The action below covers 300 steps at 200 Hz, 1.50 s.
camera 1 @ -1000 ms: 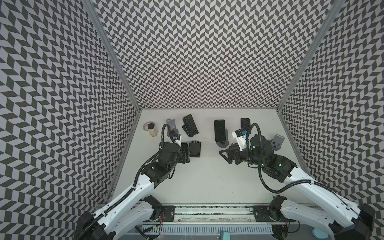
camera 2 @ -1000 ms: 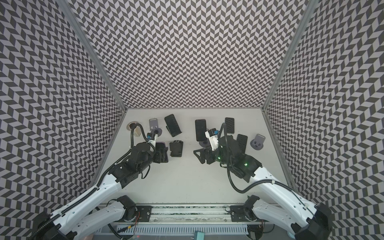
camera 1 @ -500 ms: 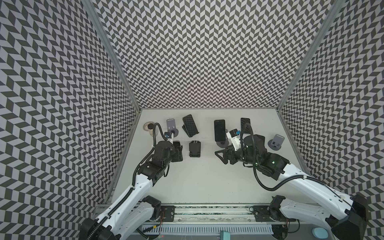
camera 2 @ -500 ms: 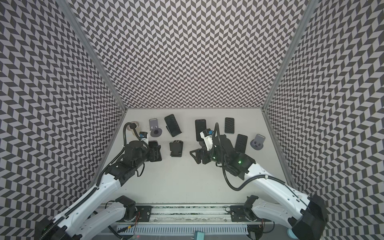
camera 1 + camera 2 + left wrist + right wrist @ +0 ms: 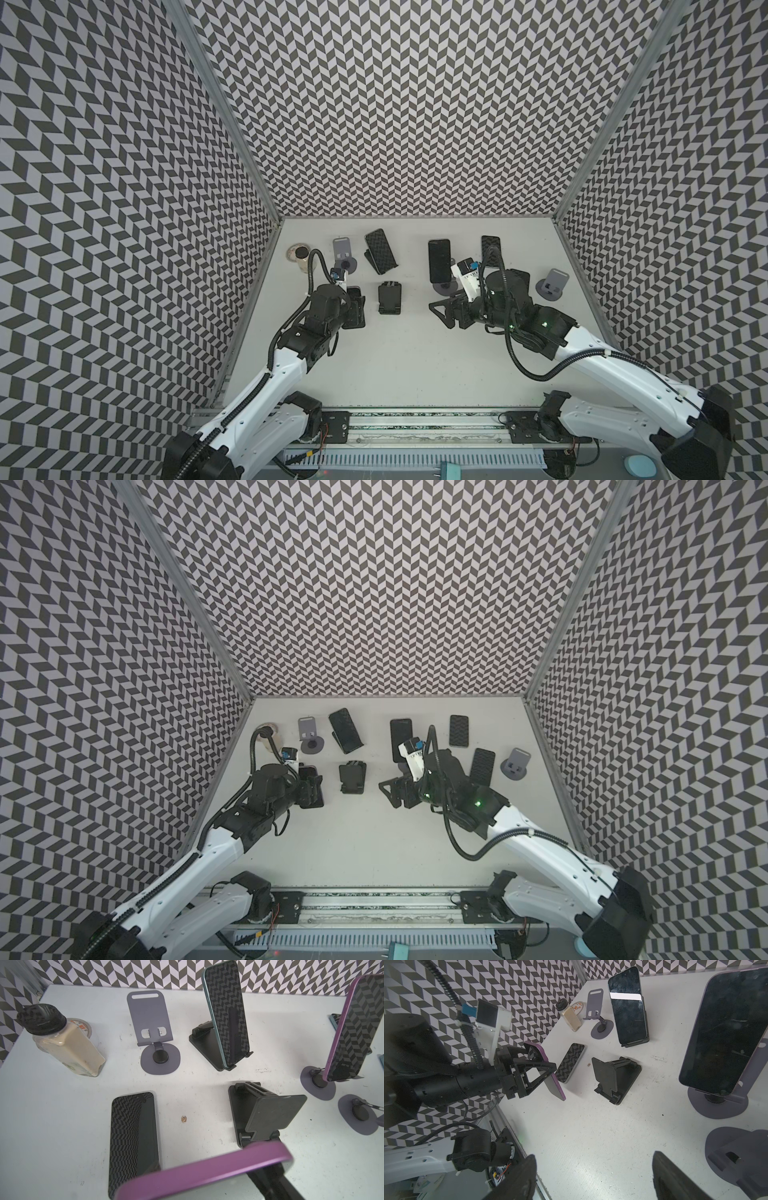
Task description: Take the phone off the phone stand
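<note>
Pinches the phone point(image 5: 555, 1085) by its flat faces in the left end effector point(image 5: 544, 1059), raised clear of the bench point(image 5: 591, 1136). Shows a purple rim, rounded corners and a dark glossy screen mirroring the chevron walls. Hangs tilted over another phone point(image 5: 571, 1062) lying flat, just beside the empty black phone stand point(image 5: 612, 1076). Holds the right end effector point(image 5: 595, 1155) spread wide, gripping nothing.

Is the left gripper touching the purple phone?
Touching. In the right wrist view, the left gripper pinches the purple phone between its fingers.
</note>
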Each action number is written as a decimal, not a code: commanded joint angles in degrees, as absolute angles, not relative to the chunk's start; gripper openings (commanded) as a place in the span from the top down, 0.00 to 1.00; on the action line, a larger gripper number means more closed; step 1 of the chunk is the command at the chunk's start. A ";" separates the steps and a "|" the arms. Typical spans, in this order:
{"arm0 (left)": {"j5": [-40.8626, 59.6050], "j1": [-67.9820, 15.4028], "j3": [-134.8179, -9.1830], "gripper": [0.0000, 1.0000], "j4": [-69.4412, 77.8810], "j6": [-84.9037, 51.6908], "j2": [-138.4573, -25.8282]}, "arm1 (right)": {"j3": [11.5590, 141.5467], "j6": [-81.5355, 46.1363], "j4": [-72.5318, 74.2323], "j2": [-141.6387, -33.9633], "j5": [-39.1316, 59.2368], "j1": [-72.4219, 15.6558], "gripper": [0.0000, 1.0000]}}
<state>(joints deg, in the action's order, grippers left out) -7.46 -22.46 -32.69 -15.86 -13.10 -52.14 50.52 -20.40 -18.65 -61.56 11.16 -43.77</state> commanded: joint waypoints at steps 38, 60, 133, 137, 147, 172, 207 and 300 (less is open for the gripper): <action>-1.41 -20.82 -32.38 0.39 -9.28 -13.90 -54.78 | 50.65 -19.25 -14.34 -63.81 12.48 -44.29 0.15; 0.61 -18.89 -32.52 0.39 -8.90 -14.21 -55.97 | 49.24 -19.50 -12.07 -64.30 12.78 -44.30 0.15; 3.12 -17.24 -32.87 0.39 -8.95 -14.33 -59.39 | 50.22 -17.87 -12.41 -67.10 14.25 -44.30 0.14; 3.20 -17.12 -32.94 0.39 -8.92 -14.33 -59.48 | 50.19 -17.83 -12.31 -67.08 14.10 -44.30 0.14; 3.29 -16.97 -32.89 0.39 -8.94 -14.33 -59.80 | 50.01 -17.70 -12.41 -67.00 14.05 -44.30 0.14; 3.60 -16.88 -32.96 0.39 -9.04 -14.33 -60.43 | 49.40 -17.58 -12.48 -66.64 14.15 -44.30 0.14; 4.55 -16.61 -33.40 0.39 -9.14 -14.33 -61.51 | 49.20 -17.82 -13.21 -66.18 13.84 -44.30 0.14; 4.37 -16.17 -33.87 0.39 -9.92 -13.74 -63.21 | 49.26 -19.21 -14.66 -64.50 13.76 -44.74 0.14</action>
